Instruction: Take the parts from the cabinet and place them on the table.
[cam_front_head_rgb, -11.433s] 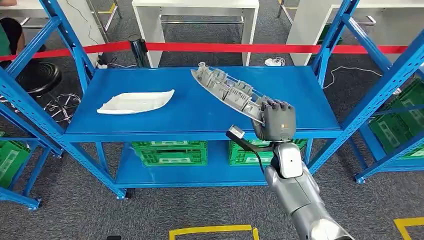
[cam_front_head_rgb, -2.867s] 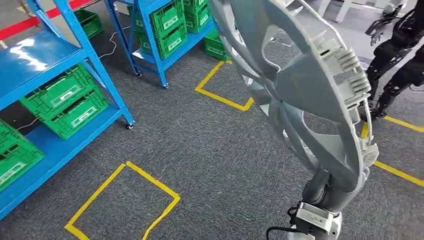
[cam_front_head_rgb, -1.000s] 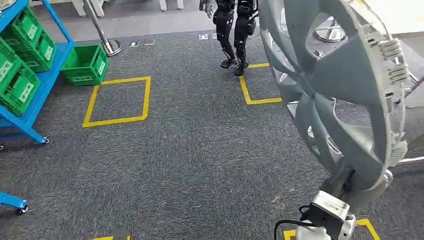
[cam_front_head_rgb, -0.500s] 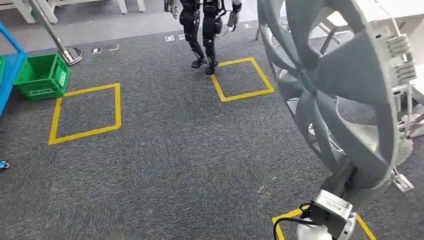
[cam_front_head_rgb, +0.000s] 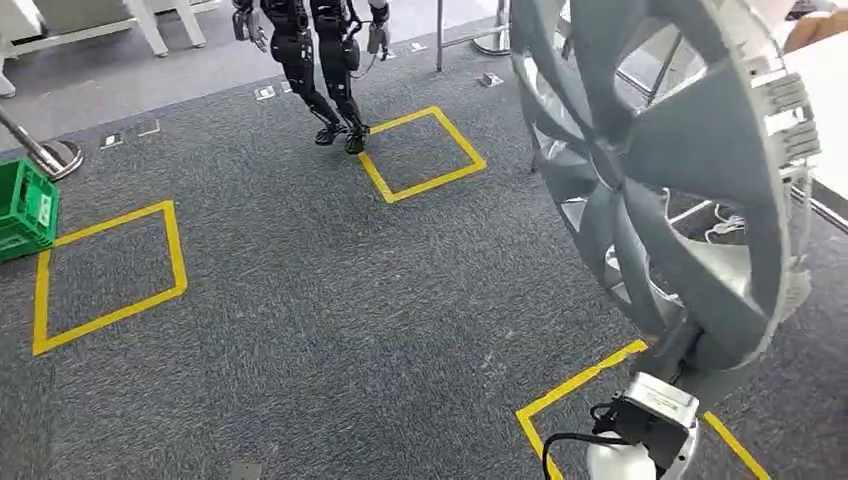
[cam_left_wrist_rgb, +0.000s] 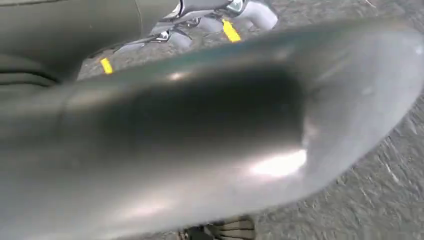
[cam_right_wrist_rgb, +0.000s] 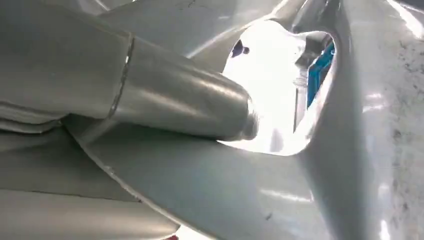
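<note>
The right arm (cam_front_head_rgb: 640, 445) rises from the lower right of the head view, wrist up. The right hand (cam_right_wrist_rgb: 125, 95) grips the part (cam_front_head_rgb: 680, 190) at its lower rim, holding it upright and high; its thumb lies across the part's inner face. The left hand (cam_left_wrist_rgb: 175, 150) appears close and blurred; its state is unclear.

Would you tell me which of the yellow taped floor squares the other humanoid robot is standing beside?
The far square, at the top middle of the head view: the black humanoid robot has its feet at that square's corner. The left square and the near one have nobody by them.
</note>
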